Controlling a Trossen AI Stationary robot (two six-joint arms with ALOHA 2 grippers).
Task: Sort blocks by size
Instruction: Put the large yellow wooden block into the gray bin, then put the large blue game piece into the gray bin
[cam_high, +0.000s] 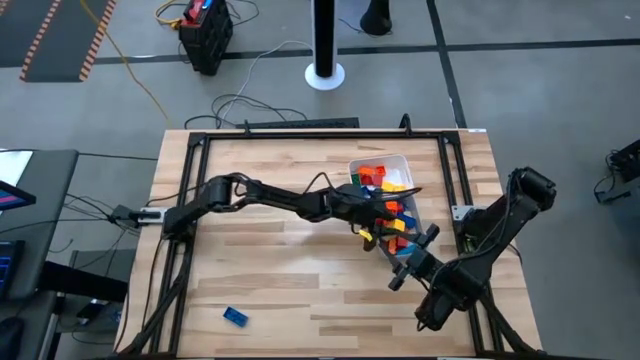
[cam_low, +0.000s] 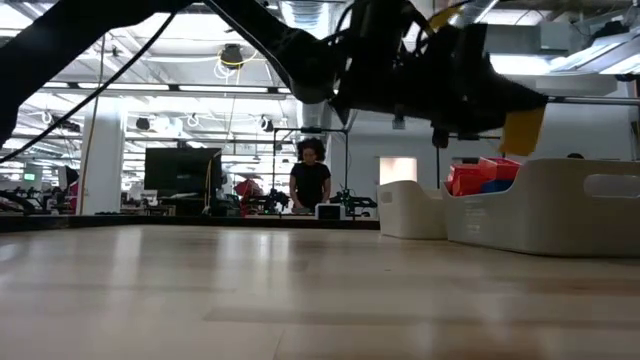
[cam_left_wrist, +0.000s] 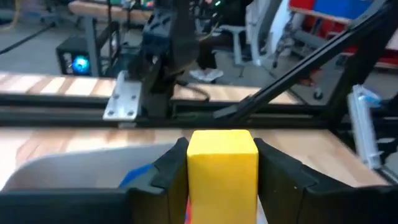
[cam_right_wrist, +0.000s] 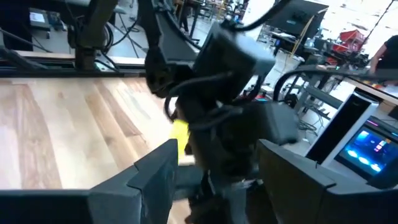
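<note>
Item one: the white tub sits on the counter at about two o'clock from its centre in your high view. It holds a jumble of blocks, red, orange, yellow and blue; you cannot count them from here. In your low view the same tub's pale wall stands at three o'clock, with red and blue blocks showing over its rim.

Item two: the yellow block. A plain, smooth-faced brick, squarish from the end on. Your left gripper has it between its jaws, which are opening, and it hangs over the tub with the arm reaching across from nine o'clock. In the low view it shows as a yellow tab below the dark arm, clear of the counter and above the tub rim.

Item three: one lone blue block, lying on bare counter at about seven o'clock, well apart from the tub.

Item four: your right gripper, at four o'clock just beside the tub's near end, jaws spread and holding nothing.
</note>
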